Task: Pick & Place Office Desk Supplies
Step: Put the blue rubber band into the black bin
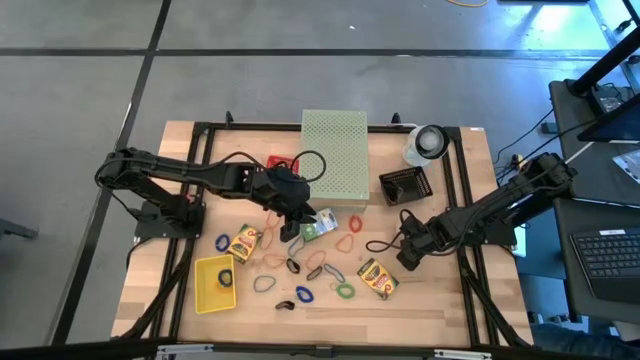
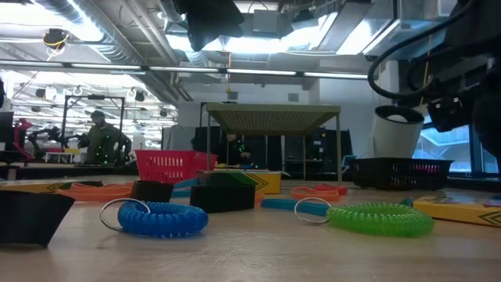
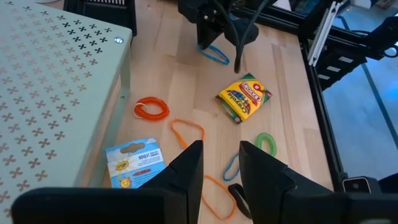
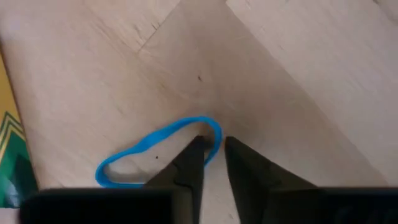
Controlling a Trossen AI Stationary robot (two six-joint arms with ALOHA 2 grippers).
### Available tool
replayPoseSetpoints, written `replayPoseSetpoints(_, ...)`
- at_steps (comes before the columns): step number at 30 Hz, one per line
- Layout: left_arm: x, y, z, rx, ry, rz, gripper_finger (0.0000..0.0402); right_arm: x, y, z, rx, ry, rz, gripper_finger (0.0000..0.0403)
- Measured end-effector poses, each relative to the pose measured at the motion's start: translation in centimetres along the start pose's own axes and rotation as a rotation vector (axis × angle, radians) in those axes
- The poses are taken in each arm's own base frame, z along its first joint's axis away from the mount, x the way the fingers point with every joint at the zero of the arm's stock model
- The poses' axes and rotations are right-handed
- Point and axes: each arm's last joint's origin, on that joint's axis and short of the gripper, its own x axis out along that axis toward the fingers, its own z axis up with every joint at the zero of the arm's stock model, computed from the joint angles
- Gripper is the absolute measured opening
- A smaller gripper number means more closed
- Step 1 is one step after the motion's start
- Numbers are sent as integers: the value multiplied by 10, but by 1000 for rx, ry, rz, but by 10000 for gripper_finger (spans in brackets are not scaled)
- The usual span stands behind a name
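Desk (image 1: 440, 300): pale wood top inside a dark frame, carrying all items.
Perforated box (image 1: 334, 155): pale green, at the middle of the far edge.
Left gripper (image 1: 297, 228): above mid-desk beside the perforated box; fingers (image 3: 186, 177) parted with an empty gap between them, holding nothing.
Right gripper (image 1: 407, 256): low over the right half of the desk; fingertips down at one end of a blue band (image 4: 158, 149), narrowly apart; whether they grip it cannot be told.
Yellow tray (image 1: 214, 283): near the front left corner.
Crayon box (image 1: 378, 278): yellow-and-green, toward the front edge, beside the right gripper.
Rubber-band loops: orange coil (image 3: 151, 109), green loop (image 1: 345, 290), scattered mid-desk.
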Motion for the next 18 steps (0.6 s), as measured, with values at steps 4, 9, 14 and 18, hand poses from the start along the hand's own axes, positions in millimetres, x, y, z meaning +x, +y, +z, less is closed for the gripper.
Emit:
replayPoseSetpoints(4,0,0,0,0,-1,0,98,0,1,0,1,4,9,9)
replayPoseSetpoints(9,0,0,0,0,-1,1,98,-1,2,0,38,9,18,4)
replayPoseSetpoints(14,0,0,0,0,0,3,98,-13,13,4,39,9,103,2)
replayPoseSetpoints(18,0,0,0,-1,1,3,98,-20,15,5,49,0,109,1)
